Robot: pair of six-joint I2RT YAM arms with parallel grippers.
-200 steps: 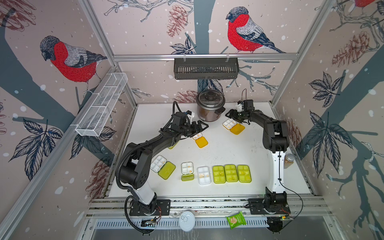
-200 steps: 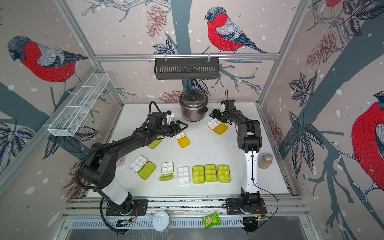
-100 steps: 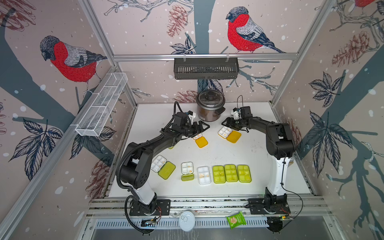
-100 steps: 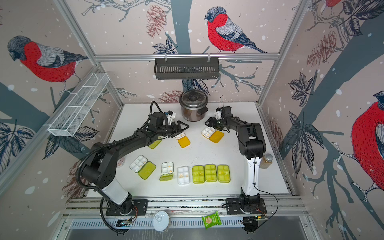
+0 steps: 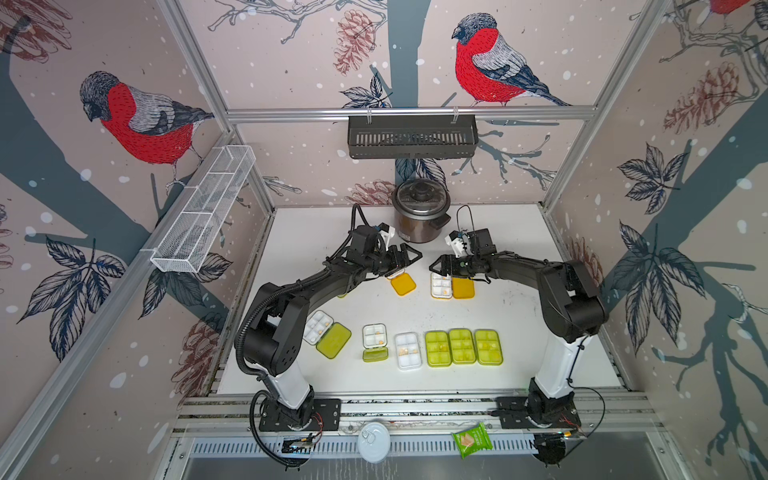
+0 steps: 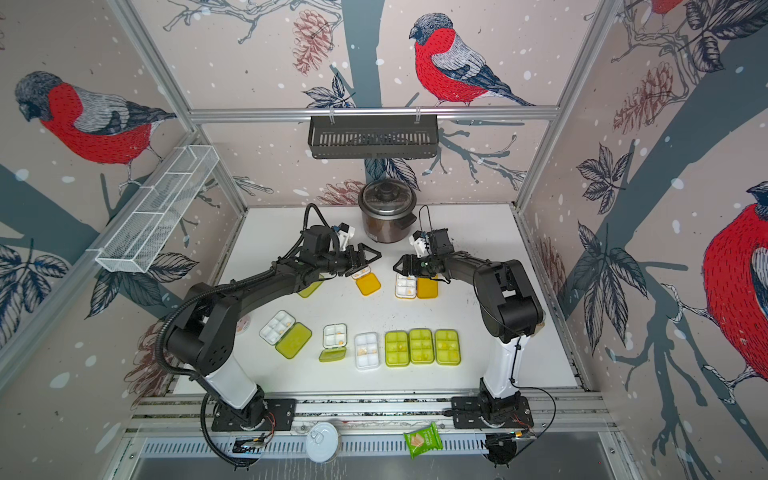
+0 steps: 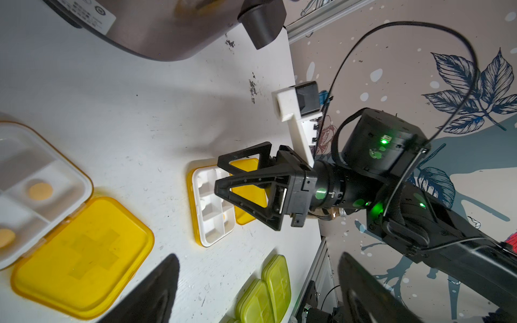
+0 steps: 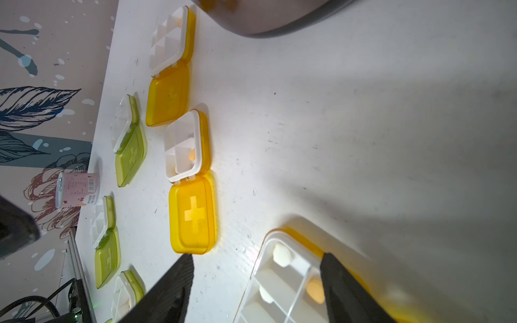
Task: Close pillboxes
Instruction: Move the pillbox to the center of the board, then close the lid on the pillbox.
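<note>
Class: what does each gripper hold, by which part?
Left gripper: jaws open, nothing held. Right gripper: jaws over the open orange-lidded pillbox; a grip cannot be told.

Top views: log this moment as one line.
left end effector open, hovering | right end effector jaws apart over open orange pillbox | three green pillboxes closed

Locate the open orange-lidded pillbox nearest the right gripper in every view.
Top view: pillbox mid-table, in front of the cooker, by the right gripper.
Top view: pillbox, same place.
Left wrist: pillbox mid-picture, partly behind the right gripper.
Right wrist: pillbox nearest the camera, between the fingers.
Shared landmark: the cooker, in all four.
</note>
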